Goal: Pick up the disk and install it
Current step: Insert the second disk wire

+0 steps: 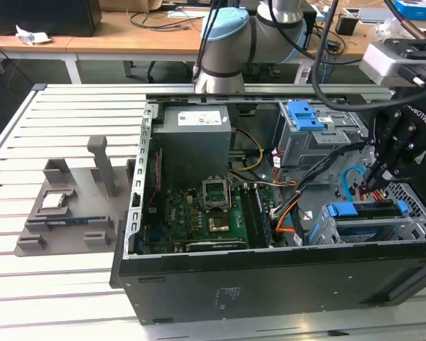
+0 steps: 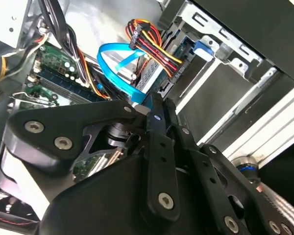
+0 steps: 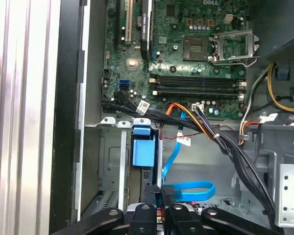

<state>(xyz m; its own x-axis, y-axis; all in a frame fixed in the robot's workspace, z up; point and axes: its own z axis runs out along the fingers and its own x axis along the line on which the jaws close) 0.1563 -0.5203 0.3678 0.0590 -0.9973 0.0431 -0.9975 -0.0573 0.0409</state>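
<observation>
An open computer case (image 1: 270, 284) lies on its side on a slatted metal table (image 1: 64, 298), with its motherboard (image 1: 199, 213) exposed; the robot arm reaches in from the exterior view's right; its black gripper (image 1: 375, 183) hangs low over the corner of the case that holds the grey drive cage (image 1: 326, 231).

The disk (image 1: 344, 210) is not in the gripper; it sits inside that cage, its blue bracket showing along the cage's upper edge, just below and beside the fingertips.

In both wrist views the fingers (image 3: 154, 196) are drawn tight together, and I cannot make out anything pinched between them; their tips rest close to a bundle of red, orange and yellow power cables (image 2: 152, 44) and a looped flat blue data cable (image 2: 112, 58), which run towards the cage.

The fingers have only just closed, most likely on something thin beside the cage; the drive looks seated, or nearly so; whether it is fully home cannot be told. Any further move here calls for small, careful motion, since the loose cables crowd the fingertips and could snag; it also calls for a check that the bracket sits level in the cage.
</observation>
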